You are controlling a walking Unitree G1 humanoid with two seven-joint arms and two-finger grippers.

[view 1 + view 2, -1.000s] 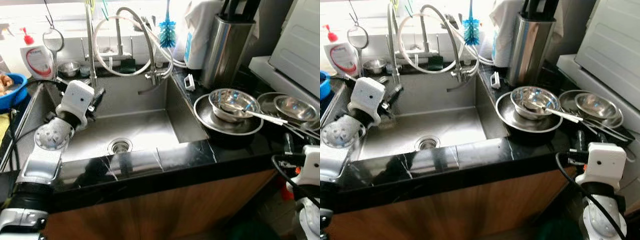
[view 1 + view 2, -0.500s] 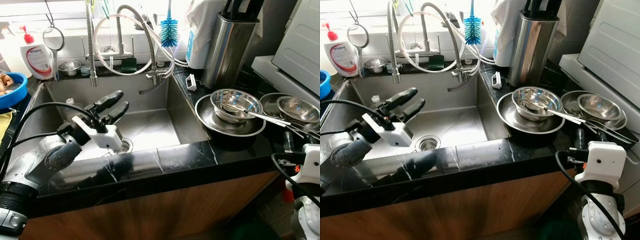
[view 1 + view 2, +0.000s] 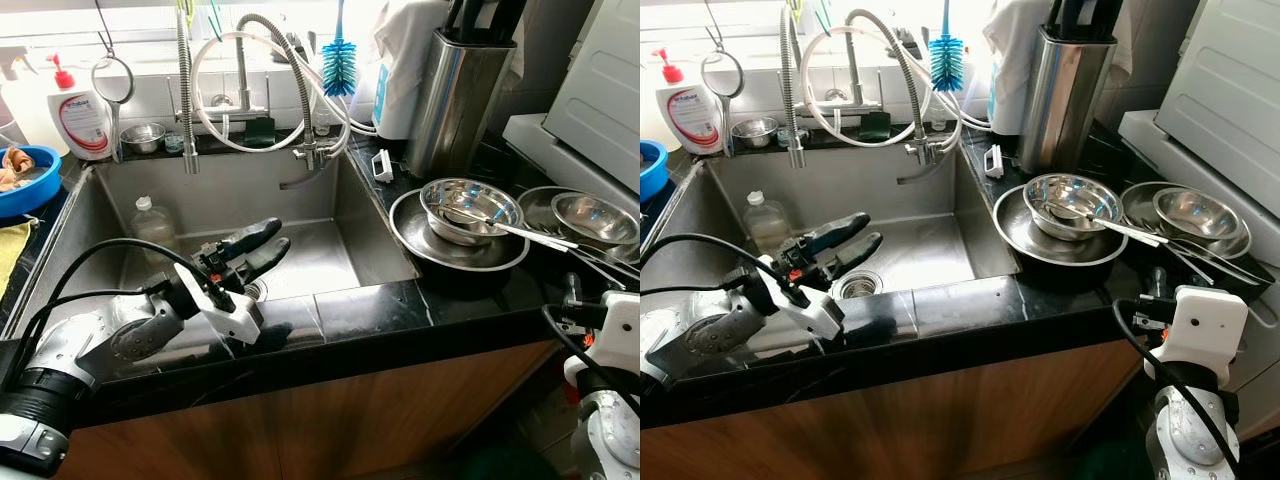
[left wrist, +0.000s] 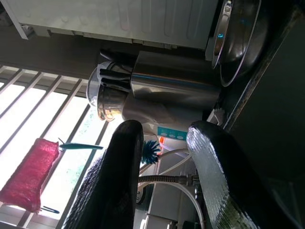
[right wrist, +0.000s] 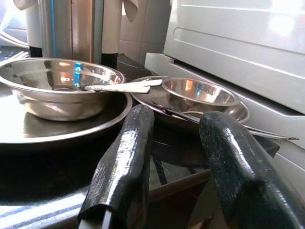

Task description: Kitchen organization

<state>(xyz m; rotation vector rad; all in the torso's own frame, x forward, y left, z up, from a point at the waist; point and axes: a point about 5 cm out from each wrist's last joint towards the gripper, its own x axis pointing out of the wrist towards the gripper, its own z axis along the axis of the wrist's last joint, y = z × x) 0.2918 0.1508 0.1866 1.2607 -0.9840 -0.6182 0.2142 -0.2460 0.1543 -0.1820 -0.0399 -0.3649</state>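
A plastic bottle (image 3: 152, 222) is seen standing in the left part of the steel sink (image 3: 300, 190). The left gripper (image 3: 262, 248) is held over the sink near the drain (image 3: 855, 285), its 2 fingers slightly parted and empty. On the black counter (image 3: 400, 300), 2 stacks of steel bowls (image 3: 468, 210) are set. The right gripper (image 5: 174, 138) is parted, empty, just before the counter edge.

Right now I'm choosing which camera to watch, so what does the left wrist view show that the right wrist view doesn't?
Left wrist: blue brush, pink cloth at the window, faucet hose. Right wrist: spoon lying in the near bowl, second bowl behind it. Both: steel holder, white appliance, and that gripper's own open fingers.
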